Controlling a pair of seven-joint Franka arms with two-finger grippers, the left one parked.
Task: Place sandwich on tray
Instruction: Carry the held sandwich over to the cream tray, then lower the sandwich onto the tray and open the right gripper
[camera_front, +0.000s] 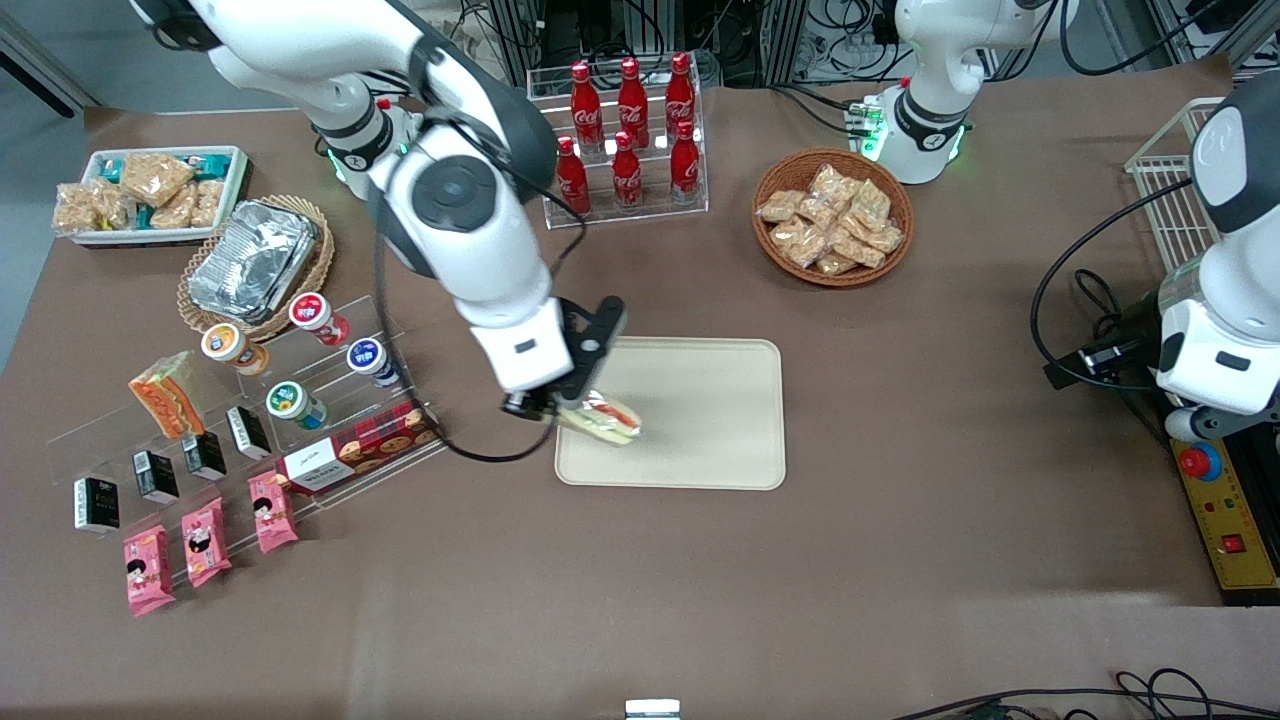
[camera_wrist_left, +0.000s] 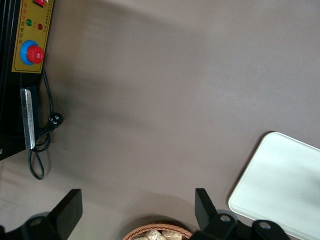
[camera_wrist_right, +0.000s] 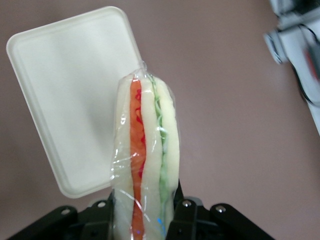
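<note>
The sandwich is a clear-wrapped wedge of white bread with red-orange and green filling stripes. My gripper is shut on it, one finger on each bread face. It hangs over the edge of the cream tray that lies near the middle of the table. Whether the sandwich touches the tray I cannot tell. A corner of the tray also shows in the left wrist view.
A clear stepped rack with cups, small black packs and a cookie box stands beside the tray, with another orange-faced wedge on it. A cola bottle rack and a wicker snack basket stand farther from the front camera.
</note>
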